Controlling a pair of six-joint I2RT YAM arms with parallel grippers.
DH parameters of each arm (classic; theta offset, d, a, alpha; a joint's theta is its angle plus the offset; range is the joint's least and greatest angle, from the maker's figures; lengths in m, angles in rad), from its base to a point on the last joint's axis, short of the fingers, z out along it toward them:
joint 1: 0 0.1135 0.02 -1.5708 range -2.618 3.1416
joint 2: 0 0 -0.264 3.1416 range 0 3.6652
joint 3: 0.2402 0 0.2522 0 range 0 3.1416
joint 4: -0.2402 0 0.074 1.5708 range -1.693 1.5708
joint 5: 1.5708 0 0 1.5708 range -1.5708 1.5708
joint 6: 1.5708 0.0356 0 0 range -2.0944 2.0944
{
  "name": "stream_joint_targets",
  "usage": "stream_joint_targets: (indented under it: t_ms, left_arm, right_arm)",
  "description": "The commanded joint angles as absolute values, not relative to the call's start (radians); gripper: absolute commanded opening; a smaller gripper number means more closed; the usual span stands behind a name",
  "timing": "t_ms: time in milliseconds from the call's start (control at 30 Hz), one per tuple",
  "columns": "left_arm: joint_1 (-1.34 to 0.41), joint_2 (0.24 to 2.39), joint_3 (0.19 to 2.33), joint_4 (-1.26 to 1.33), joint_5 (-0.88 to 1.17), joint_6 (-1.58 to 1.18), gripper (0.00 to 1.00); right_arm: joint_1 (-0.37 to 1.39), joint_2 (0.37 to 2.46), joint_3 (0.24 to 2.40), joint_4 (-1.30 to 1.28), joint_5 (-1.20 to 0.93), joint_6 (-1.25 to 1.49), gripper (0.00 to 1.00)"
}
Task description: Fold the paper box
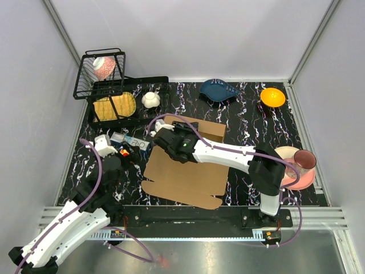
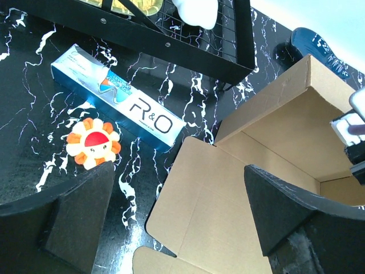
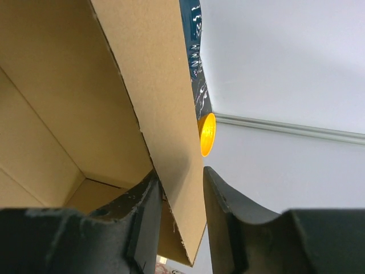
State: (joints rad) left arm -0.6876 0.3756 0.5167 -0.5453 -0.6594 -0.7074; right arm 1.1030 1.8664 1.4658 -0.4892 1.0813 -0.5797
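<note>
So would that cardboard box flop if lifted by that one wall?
The paper box is probably light: thin corrugated board. The wall between the right gripper's fingers looks stiff, yet may hinge at its crease. The flat near panel would likely sag.

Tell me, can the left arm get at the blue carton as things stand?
Probably yes. The left gripper is open, and the blue carton lies on the table ahead of it, uncovered. The flower toy, nearer the gripper, may get nudged.
</note>
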Motion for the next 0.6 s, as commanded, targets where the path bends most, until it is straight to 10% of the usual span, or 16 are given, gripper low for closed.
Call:
stream_joint_targets:
  t_ms: [0, 567]
  left_arm:
    - [-0.69, 0.393, 0.552, -0.54, -0.676, -0.689, 0.99]
    - [-0.69, 0.388, 0.742, -0.439, -0.788, -0.556, 0.99]
  right_arm:
    - [1.078, 1.881, 1.474, -0.446, 1.114, -0.604, 0.37]
    - [1.065, 1.724, 1.503, -0.46, 1.221, -0.722, 0.01]
